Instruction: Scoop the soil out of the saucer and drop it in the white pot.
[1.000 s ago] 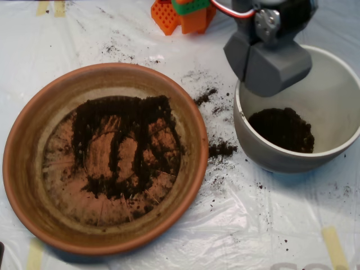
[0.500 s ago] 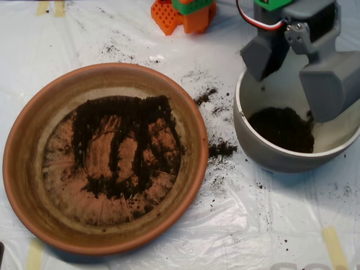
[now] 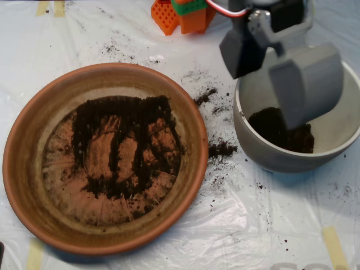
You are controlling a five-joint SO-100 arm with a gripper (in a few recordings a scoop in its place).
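The terracotta saucer (image 3: 34,140) lies at the left, with dark soil (image 3: 126,143) spread thinly over its floor in streaks. At the right stands the white pot (image 3: 343,126), holding a heap of soil (image 3: 278,130). My scoop (image 3: 269,63) hangs over the pot's left half with its two grey shells spread apart, open. One shell is near the pot's left rim, the larger one over the pot's middle, hiding part of the inside.
Spilled soil crumbs (image 3: 221,149) lie on the white plastic sheet between saucer and pot, with more specks (image 3: 205,95) above. An orange and green block (image 3: 183,14) stands at the top edge. Tape strips (image 3: 336,247) mark the sheet.
The scoop was shut over the pot's left rim a second ago, then opened over the pot. Since half a second ago it has shifted left, still open.
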